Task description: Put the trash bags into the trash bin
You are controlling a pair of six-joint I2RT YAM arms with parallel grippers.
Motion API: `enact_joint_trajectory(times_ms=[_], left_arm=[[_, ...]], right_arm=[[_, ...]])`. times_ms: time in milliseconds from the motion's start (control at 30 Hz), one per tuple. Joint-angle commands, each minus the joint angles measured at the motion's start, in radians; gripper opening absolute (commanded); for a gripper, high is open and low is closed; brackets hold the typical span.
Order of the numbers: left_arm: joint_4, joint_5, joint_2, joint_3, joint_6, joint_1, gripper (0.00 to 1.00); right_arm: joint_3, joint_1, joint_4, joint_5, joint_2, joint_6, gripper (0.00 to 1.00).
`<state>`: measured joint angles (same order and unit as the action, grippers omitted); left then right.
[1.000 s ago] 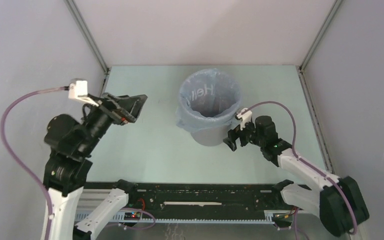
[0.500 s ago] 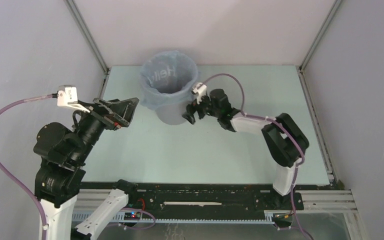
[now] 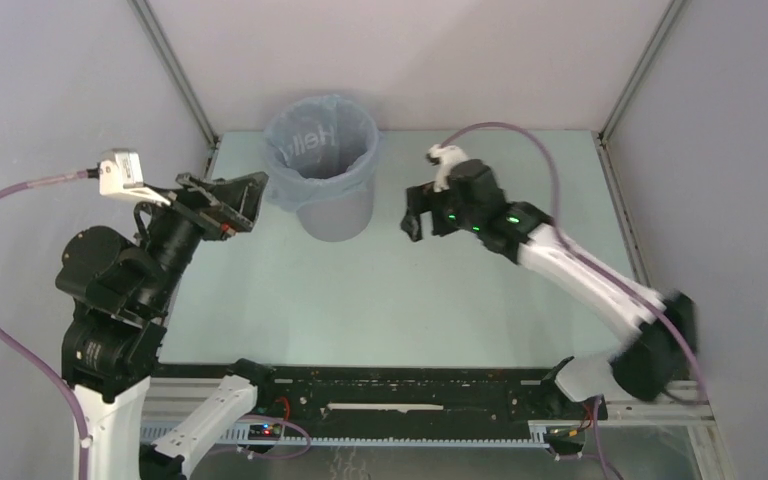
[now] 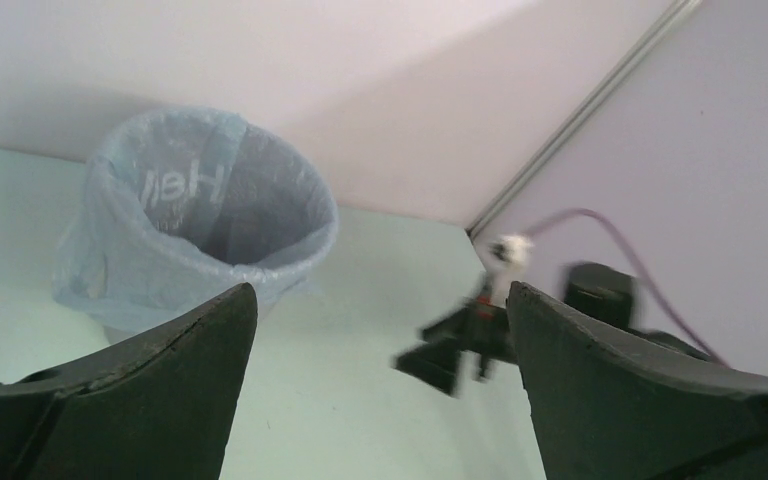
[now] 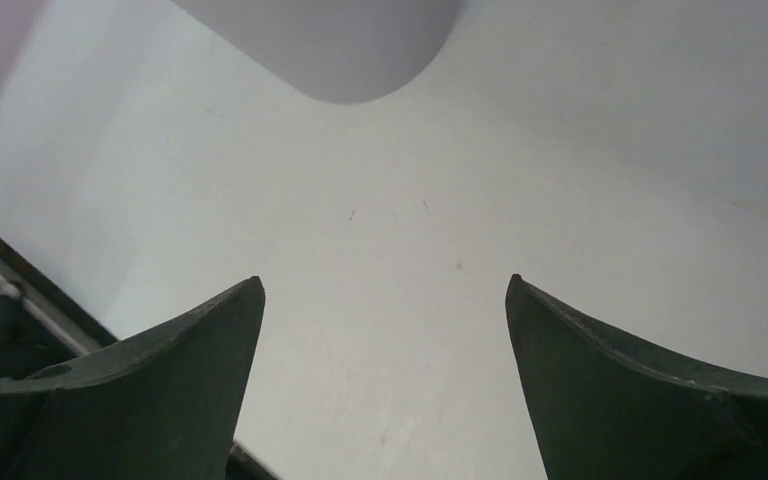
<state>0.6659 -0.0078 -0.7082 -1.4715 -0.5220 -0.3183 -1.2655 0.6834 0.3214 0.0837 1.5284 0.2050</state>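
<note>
Along the bottom edge of the overhead frame runs a black metal rail [image 3: 410, 400], with the two arm bases at its ends. Above it spreads the pale green tabletop [image 3: 380, 300].

At middle left, the left gripper [image 3: 238, 198] is raised off the table and points toward the upper centre, its two black fingers spread wide with nothing between them. In its own camera [image 4: 382, 290] the gap frames the bin at upper left and the other gripper, blurred, at lower right.

Right of centre, the right gripper [image 3: 412, 214] also has its fingers splayed wide and empty, facing left toward the bin, near it but apart from it. In its wrist view [image 5: 384, 282] the fingers hang over bare tabletop [image 5: 410, 200].

In the upper centre, by the back wall, the plain grey round plastic trash bin [image 3: 335, 215] stands upright between the two grippers. The thin, crinkly, translucent pale blue-grey plastic trash bag [image 3: 305, 190] lines it, mouth open and top edge folded down over the rim, with white lettering on its inner wall [image 4: 130, 270].
</note>
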Motion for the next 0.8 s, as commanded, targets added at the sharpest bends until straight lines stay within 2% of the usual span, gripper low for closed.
enact_joint_trajectory(times_ms=[0,67,167,233,367,533,767], left_arm=[[-0.007,-0.074,-0.087,-0.129,0.060,0.004,1.00],[-0.002,-0.098,-0.121,-0.174,0.061,0.007,1.00],[0.062,-0.092,-0.191,-0.329,0.050,0.006,1.00],[0.099,-0.064,-0.229,-0.414,0.041,0.007,1.00],[0.106,-0.021,-0.232,-0.440,0.067,0.007,1.00],[0.142,-0.050,-0.220,-0.457,0.070,0.007,1.00],[0.119,-0.045,-0.194,-0.408,0.047,0.006,1.00]], right_arm=[[-0.059,0.032,0.406,-0.318,-0.357,0.152,1.00],[-0.125,0.030,0.530,-0.389,-0.453,0.202,0.99],[-0.339,0.035,0.817,-0.464,-0.492,0.278,1.00],[-0.454,0.040,0.926,-0.484,-0.525,0.298,1.00],[-0.514,0.042,0.968,-0.482,-0.625,0.288,1.00],[-0.556,0.041,1.033,-0.550,-0.625,0.335,1.00],[-0.511,0.041,0.891,-0.617,-0.692,0.384,1.00]])
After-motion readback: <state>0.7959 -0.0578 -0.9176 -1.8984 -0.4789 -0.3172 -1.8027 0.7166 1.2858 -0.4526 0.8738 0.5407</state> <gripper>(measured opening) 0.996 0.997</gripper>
